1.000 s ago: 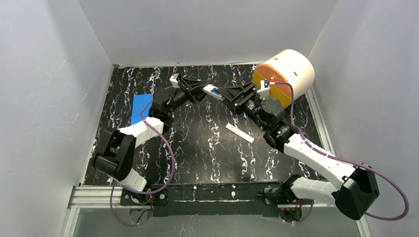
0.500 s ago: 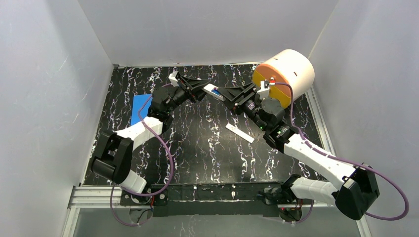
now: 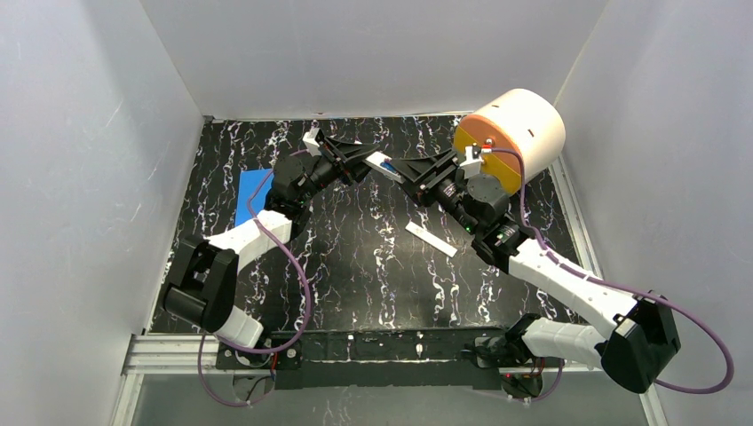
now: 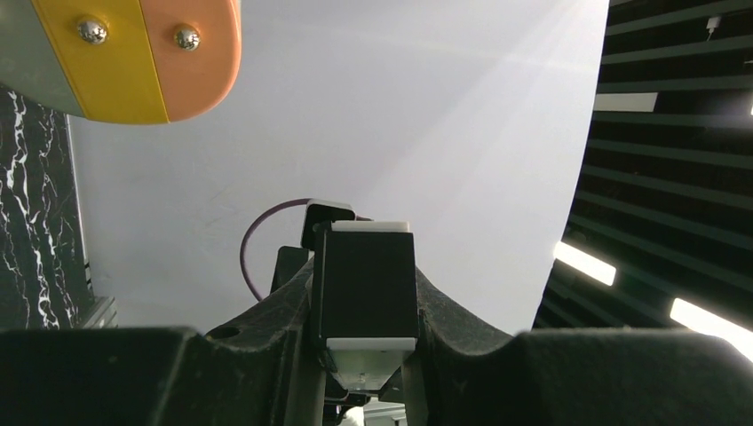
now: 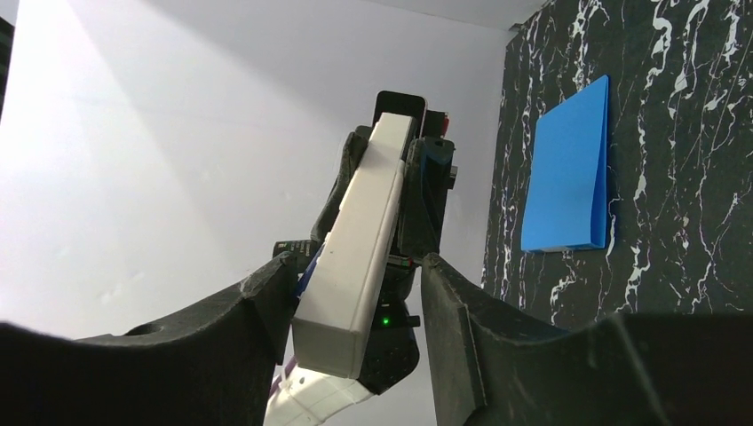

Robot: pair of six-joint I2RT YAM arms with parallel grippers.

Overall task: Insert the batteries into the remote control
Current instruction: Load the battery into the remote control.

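Observation:
The white remote control [image 3: 381, 163] is held in the air between both grippers at the back middle of the table. My left gripper [image 3: 368, 161] is shut on one end of it; in the left wrist view the remote [image 4: 367, 284] sits clamped between the fingers. My right gripper [image 3: 398, 169] is open around the other end; in the right wrist view the remote [image 5: 360, 253] leans against the left finger, with a gap to the right finger [image 5: 444, 311]. A sliver of blue battery [image 5: 307, 266] shows at the remote's side. I cannot make out a second battery.
A thin white strip [image 3: 431, 240] lies on the black marbled table [image 3: 355, 266] below the grippers. A flat blue pad [image 3: 251, 195] lies at the left. The cream-and-orange drum [image 3: 515, 133] stands at the back right, close behind the right wrist. White walls enclose the table.
The right gripper has closed partway around the remote. The left forearm has shifted a little. The remote stays held in the same place.

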